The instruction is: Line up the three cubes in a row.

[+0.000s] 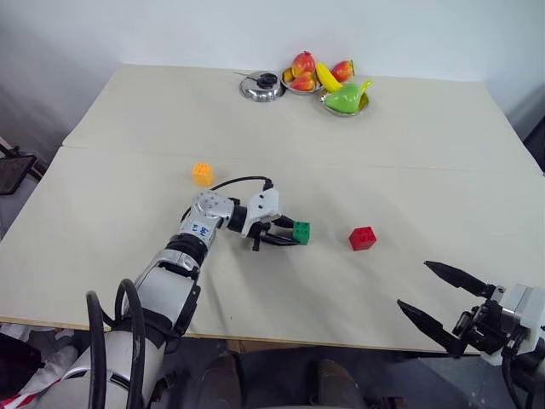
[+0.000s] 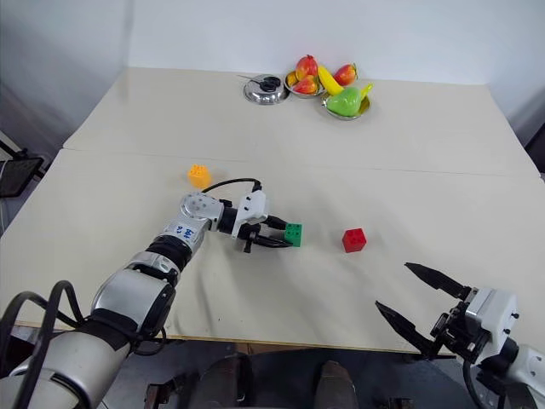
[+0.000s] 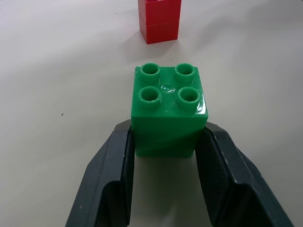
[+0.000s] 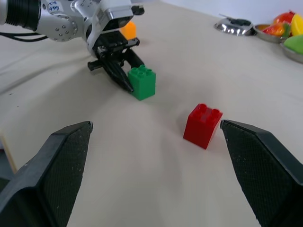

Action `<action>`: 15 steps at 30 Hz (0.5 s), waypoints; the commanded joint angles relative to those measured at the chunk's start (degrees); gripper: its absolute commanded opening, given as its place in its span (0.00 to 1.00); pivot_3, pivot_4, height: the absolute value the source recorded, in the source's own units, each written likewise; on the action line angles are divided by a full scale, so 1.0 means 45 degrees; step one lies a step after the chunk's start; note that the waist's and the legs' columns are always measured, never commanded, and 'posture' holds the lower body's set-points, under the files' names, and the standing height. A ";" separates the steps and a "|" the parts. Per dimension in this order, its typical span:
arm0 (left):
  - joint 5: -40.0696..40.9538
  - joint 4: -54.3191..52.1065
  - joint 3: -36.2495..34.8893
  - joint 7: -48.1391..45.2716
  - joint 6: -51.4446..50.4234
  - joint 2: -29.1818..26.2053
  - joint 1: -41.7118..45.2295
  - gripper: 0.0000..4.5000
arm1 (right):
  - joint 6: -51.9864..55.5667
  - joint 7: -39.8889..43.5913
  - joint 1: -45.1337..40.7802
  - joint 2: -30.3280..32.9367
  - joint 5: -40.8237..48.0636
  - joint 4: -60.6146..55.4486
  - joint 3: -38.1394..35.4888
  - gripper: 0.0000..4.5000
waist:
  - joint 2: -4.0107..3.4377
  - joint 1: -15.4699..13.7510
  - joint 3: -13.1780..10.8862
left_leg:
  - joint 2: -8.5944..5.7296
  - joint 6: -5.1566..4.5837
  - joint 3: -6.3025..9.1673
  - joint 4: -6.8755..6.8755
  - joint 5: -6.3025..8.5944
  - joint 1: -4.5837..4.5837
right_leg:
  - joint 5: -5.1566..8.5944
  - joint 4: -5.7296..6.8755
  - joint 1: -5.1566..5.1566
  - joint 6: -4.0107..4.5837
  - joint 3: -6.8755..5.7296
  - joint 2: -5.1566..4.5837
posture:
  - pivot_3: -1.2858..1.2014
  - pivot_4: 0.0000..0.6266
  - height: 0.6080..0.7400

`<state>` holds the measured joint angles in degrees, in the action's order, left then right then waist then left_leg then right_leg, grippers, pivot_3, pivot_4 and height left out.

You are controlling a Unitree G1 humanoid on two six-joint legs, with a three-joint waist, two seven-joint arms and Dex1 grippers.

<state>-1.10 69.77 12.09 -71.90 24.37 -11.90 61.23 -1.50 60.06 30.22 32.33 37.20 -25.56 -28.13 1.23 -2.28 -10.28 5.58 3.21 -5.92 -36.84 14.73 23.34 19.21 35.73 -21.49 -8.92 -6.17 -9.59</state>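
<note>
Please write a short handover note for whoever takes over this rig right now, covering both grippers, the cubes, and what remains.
Left gripper: shut on the green cube, which sits on the table.
Right gripper: open, holding nothing, at the table's near right edge.
Red cube: on the table just to the right of the green one, with a gap between them.
Orange-yellow cube: farther back and to the left, out of line with the other two.
Done: green and red roughly side by side.
Left: release green, bring the orange-yellow cube into the row.

Bright even light, soft shadows, pics sharp
</note>
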 commanded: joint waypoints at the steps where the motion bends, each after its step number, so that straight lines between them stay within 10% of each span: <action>1: -0.0551 0.0389 0.0059 0.0282 0.0085 0.0228 0.0361 0.33 | -0.0607 0.0476 0.0542 0.0005 0.0119 0.0094 -0.0807 1.00 | 0.0000 -0.0066 0.0000 | 0.0000 0.0000 0.0000 -0.0002 0.0001 0.0000 | 0.0000 -0.0001 0.0000 0.0000 0.0000 -0.0001 | 0.52 0.24 1.00; 3: -0.0616 0.0475 -0.0032 0.0321 -0.0054 0.0309 0.0490 0.33 | -0.0677 0.0572 0.0677 -0.0005 0.0141 0.0187 -0.0884 1.00 | 0.0001 -0.0098 0.0000 | 0.0000 -0.0001 -0.0001 -0.0006 0.0003 -0.0001 | 0.0000 -0.0006 0.0005 0.0000 0.0001 -0.0001 | 0.52 0.24 1.00; 11: 0.0008 0.0062 -0.1032 -0.0296 0.0047 -0.0228 0.0361 0.89 | -0.0480 0.0485 -0.0111 0.0085 0.0210 0.0194 -0.0253 1.00 | 0.0001 -0.0038 -0.0001 | 0.0004 -0.0001 0.0000 -0.0009 0.0003 0.0005 | 0.0001 0.0004 -0.0007 0.0001 0.0000 0.0000 | 0.52 0.24 1.00; 15: 0.0894 -0.1330 -0.1834 -0.1474 0.0548 -0.1347 -0.0516 0.89 | -0.0087 0.0509 -0.1358 0.0370 0.0308 0.0393 0.0317 1.00 | -0.0004 0.0190 -0.0002 | 0.0010 0.0003 0.0000 -0.0004 0.0001 0.0000 | 0.0005 0.0030 -0.0013 0.0009 0.0000 0.0002 | 0.52 0.24 1.00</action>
<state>-0.21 67.84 6.19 -75.94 25.30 -16.18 60.51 -2.37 62.27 25.35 32.99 37.27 -24.03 -27.12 1.21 -1.42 -10.29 5.63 3.22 -5.93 -36.85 14.73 23.33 19.24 35.88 -21.55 -8.87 -6.17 -9.59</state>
